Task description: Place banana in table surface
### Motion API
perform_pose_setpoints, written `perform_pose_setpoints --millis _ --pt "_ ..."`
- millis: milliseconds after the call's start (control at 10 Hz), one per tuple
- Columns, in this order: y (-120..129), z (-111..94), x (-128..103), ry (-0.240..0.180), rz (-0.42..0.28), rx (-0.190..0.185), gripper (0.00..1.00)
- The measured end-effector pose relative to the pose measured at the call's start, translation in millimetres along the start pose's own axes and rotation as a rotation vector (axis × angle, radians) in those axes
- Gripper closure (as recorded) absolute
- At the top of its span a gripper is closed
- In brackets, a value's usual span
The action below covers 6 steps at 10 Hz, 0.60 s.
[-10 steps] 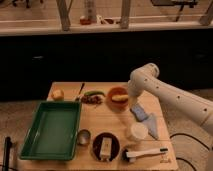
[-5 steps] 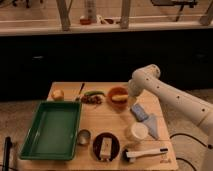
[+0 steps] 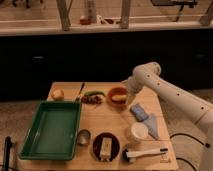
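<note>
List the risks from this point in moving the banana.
The gripper hangs at the rim of the orange bowl holding the banana; lifting could tip or drag the bowl. On the table surface, a set-down close by may knock the green vegetable or the blue object.

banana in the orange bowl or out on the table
In: the banana is a pale strip inside the orange bowl, not on the table surface. The gripper hangs at the bowl's rim.

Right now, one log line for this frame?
gripper: at orange bowl, right rim | banana: lying in orange bowl | table surface: banana not yet on it
</note>
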Motion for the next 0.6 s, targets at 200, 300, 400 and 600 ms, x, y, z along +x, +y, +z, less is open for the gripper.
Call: perform_pose_setpoints --millis 200,300,400,600 --pt "-2.3 4.1 -0.8 -0.011 -0.001 0.002 0.20" --pt "-3.9 6.5 -2.5 -0.014 -0.004 0.001 0.20" --pt "-5.8 9.3 -5.6 -0.018 -0.010 -0.002 0.20" --pt "-6.8 12.3 -5.6 -0.022 -0.011 -0.005 0.20"
